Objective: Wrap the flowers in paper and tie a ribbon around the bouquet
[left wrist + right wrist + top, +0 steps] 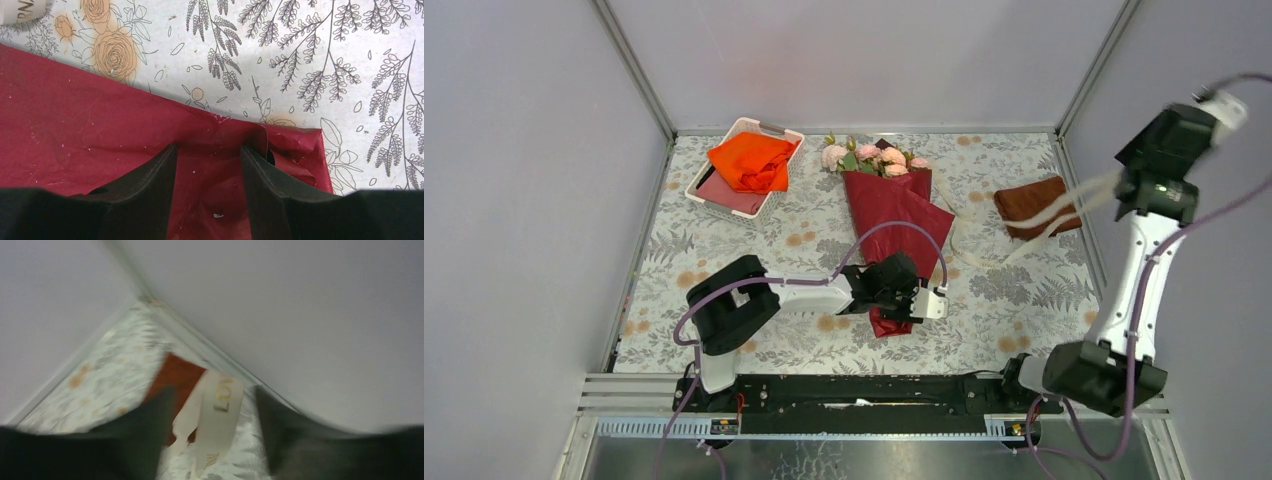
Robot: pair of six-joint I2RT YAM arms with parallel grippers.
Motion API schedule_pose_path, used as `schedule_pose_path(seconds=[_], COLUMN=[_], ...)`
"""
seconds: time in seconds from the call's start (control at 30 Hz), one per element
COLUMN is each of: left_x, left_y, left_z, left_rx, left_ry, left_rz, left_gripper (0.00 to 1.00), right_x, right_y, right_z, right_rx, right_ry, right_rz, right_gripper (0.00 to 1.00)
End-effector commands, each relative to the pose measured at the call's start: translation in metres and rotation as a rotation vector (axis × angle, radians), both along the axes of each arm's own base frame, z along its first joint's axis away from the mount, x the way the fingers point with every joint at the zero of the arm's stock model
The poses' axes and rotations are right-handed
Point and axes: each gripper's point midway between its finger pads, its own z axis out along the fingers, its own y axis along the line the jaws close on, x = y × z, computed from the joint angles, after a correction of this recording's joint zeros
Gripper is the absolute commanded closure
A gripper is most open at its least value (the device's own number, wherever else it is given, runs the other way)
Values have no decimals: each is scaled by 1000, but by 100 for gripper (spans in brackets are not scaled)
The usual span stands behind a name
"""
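1. Top view: bouquet (904, 240) lies mid-table, heads twd the far wall. Flowers (879, 157) stick out of the wide end of the paper (889, 195); the cone narrows twd the arms.
2. Top view: left gripper (916, 300) sits low on the cone's narrow end, w/ its arm stretched flat over the table (724, 260).
3. Top view: right gripper (1129, 190) is raised high at the right side. Ribbon (1079, 195) runs from it in blurred strands down-left, over the brown cloth (1024, 200), twd the bouquet.
4. Top view: white basket (769, 128) w/ orange cloth (749, 160) sits near the far wall, left of the flowers.
5. Left wrist: fingers (155, 180) are apart w/ tips at the paper. The red sheet fills the gap & spreads past both sides. Can't tell if the hand is clamping the bundle or only pressing on it. A cream strip w/ printed letters shows in the top-left corner.
6. Right wrist (blurred): fingers (150, 435) are apart, hand unclenched. The ribbon, w/ gold lettering, passes thru the gap, w/ space beside it on the right, so not pinched. The brown cloth lies behind the ribbon, near the table corner.
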Motion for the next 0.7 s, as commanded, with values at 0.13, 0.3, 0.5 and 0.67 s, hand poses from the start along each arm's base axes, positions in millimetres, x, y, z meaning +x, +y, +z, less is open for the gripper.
schedule_pose_path(seconds=[0.13, 0.3, 0.5, 0.67], left_x=[-17, -15, -18, -18], left_y=[66, 62, 66, 66], left_z=[-73, -69, -71, -71], left_rx=[276, 269, 278, 274], left_ry=[109, 112, 115, 115], left_rz=[29, 31, 22, 32], left_gripper=[43, 43, 43, 43], right_x=[5, 37, 22, 38], right_y=[-20, 177, 233, 284], right_z=[-94, -186, -296, -310], right_rx=[180, 304, 357, 574], right_ry=[162, 420, 783, 680], right_rz=[-90, 684, 837, 957], right_gripper=[0, 10, 13, 9])
